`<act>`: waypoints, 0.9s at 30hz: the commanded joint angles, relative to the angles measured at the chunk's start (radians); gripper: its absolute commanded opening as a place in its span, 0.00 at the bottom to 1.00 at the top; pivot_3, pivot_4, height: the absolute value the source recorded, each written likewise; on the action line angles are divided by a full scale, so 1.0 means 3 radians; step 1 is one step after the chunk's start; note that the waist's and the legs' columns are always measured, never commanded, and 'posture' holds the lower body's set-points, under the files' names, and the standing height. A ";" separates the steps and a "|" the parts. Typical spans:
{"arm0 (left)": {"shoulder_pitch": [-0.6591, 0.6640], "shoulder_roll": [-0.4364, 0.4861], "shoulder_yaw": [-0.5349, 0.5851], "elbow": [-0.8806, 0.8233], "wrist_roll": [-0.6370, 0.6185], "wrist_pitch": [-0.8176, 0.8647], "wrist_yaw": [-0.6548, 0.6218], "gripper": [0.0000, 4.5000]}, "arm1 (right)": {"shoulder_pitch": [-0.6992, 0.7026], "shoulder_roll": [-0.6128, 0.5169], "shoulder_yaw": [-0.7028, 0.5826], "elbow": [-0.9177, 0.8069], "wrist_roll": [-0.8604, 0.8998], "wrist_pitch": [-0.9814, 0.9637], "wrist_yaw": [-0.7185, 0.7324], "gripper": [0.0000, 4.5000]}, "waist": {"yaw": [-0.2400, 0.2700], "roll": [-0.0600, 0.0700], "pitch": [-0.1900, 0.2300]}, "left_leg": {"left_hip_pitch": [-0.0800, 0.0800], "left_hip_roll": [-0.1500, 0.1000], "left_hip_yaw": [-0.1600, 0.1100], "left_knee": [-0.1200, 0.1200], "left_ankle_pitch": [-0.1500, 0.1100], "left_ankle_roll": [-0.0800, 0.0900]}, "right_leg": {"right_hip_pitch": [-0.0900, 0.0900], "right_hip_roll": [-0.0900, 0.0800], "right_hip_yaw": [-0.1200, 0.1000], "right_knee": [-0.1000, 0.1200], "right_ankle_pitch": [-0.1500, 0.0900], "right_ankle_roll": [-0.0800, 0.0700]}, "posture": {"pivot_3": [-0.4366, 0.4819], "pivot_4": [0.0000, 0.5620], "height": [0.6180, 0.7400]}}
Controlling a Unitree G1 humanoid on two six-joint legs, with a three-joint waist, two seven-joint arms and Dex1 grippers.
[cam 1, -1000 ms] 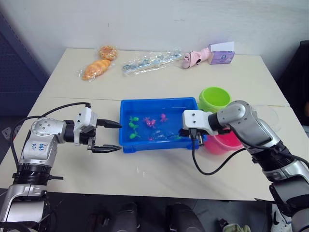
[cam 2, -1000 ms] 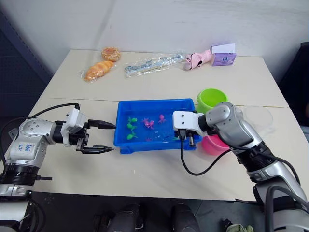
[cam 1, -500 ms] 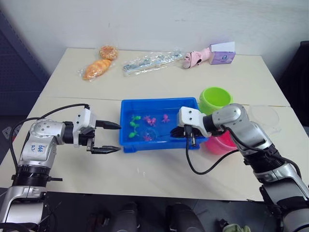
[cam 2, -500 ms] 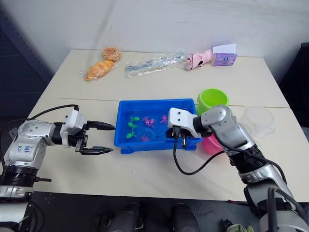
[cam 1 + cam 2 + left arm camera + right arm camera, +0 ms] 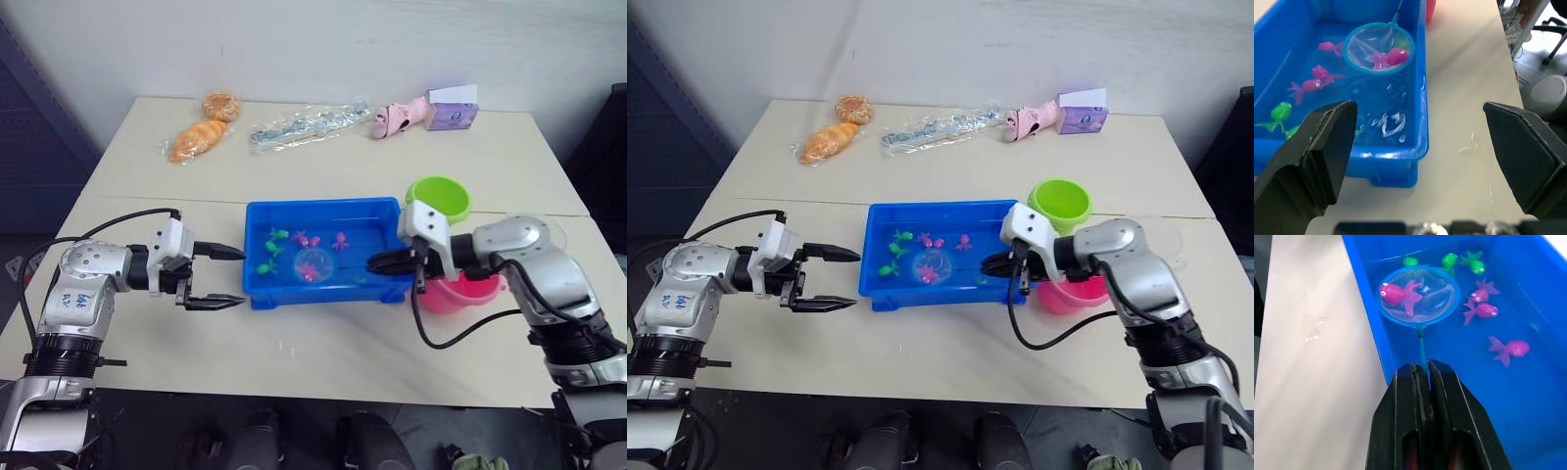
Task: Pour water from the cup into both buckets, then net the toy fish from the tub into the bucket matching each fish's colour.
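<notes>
Now the right end effector [image 5: 1422, 377] grips the net [image 5: 1418, 296], a pink fish [image 5: 1398, 293] inside its hoop.

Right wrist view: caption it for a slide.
Right tool shut on the net, a pink fish in its mesh above the water-filled blue tub.

Two pale beige rectangular tabletops [image 5: 323, 166] pushed tog. w/ seam btwn, plain white wall [image 5: 323, 44] behind, dark floor [image 5: 24, 211] at left
</notes>
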 commanded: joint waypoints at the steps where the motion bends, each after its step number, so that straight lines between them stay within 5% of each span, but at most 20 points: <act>1: -0.0130 -0.0068 0.0068 -0.0154 -0.0139 0.0077 0.0040 0.98 | 0.0139 -0.0109 -0.0368 -0.0278 0.0254 -0.0054 -0.0035 0.00 | 0.0001 0.0000 0.0000 | 0.0000 0.0000 0.0000 0.0000 0.0000 0.0000 | 0.0000 0.0000 0.0000 -0.0001 0.0000 0.0000 | 0.48 0.27 1.00; 14: -0.0360 -0.0524 -0.0023 -0.0399 -0.0396 0.0431 0.0227 0.98 | 0.1736 -0.0419 -0.2223 -0.1392 0.0864 0.0355 -0.0538 0.00 | 0.0052 0.0000 0.0000 | 0.0005 0.0000 -0.0001 -0.0003 0.0000 0.0000 | 0.0012 0.0003 0.0000 -0.0011 0.0000 0.0000 | 0.48 0.27 1.00; 20: -0.0476 -0.0702 -0.0142 -0.0276 -0.0343 0.0395 0.0169 0.98 | 0.2427 -0.0255 -0.2821 -0.1501 0.0582 -0.0099 -0.0792 0.00 | 0.0092 0.0001 0.0000 | 0.0005 0.0000 -0.0001 -0.0001 0.0001 -0.0001 | 0.0014 0.0004 0.0000 -0.0012 0.0000 0.0001 | 0.48 0.27 1.00; 27: -0.0577 -0.0881 -0.0236 -0.0172 -0.0307 0.0353 0.0149 0.98 | 0.2952 -0.0016 -0.2938 -0.1270 0.0055 -0.1142 -0.0967 0.00 | 0.0078 0.0001 0.0000 | 0.0008 -0.0002 0.0002 -0.0001 0.0002 -0.0002 | 0.0015 0.0006 0.0002 -0.0012 0.0000 0.0002 | 0.48 0.27 1.00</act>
